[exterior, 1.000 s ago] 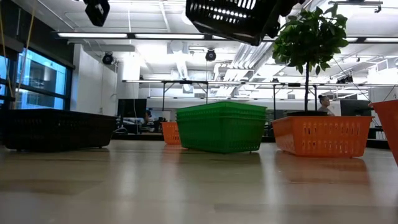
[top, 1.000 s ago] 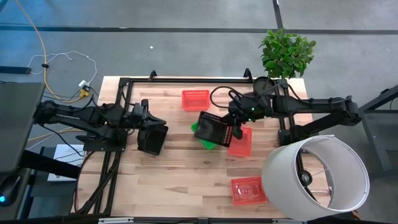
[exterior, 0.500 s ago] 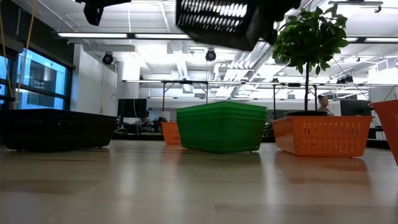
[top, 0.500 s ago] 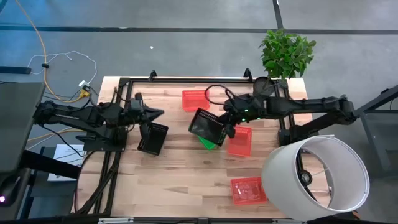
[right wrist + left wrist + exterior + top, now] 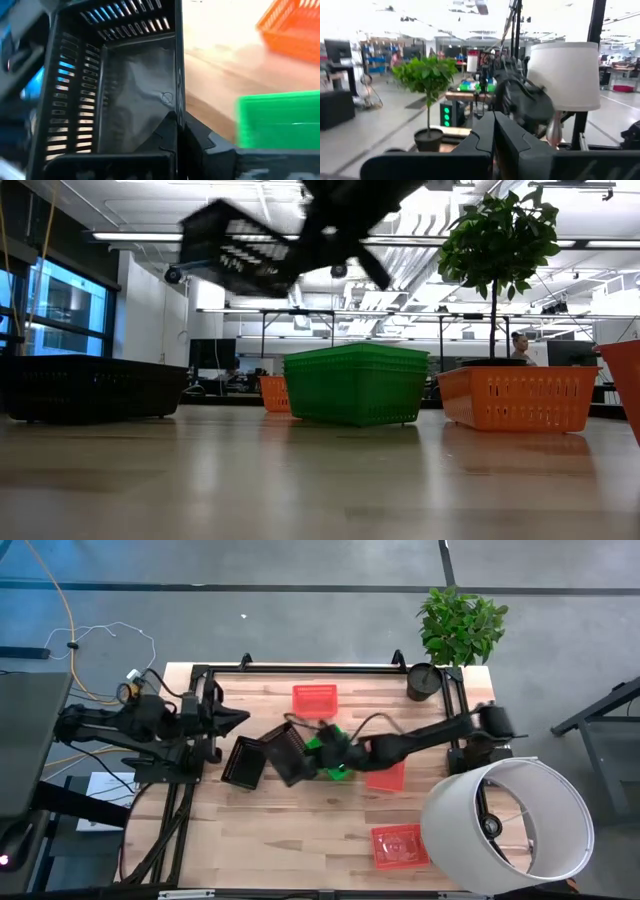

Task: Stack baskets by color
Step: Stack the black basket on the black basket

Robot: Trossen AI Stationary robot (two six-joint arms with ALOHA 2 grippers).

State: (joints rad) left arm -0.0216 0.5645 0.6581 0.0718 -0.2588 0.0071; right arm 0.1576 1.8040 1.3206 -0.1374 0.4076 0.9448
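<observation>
1. A black slotted plastic basket is carried above the bench, right gripper jaws clamped on its wall.
2. Lowering into the resting black basket is called for next; left gripper jaws closed, empty.

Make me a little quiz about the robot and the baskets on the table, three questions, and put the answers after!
1. True or false: the right gripper is shut on a black basket held in the air.
2. What colour is the basket stack between the black basket on the table and the red ones?
3. Which arm waits at the table's edge: A left, B right?

Key: 1 true; 2 green; 3 A.
</observation>
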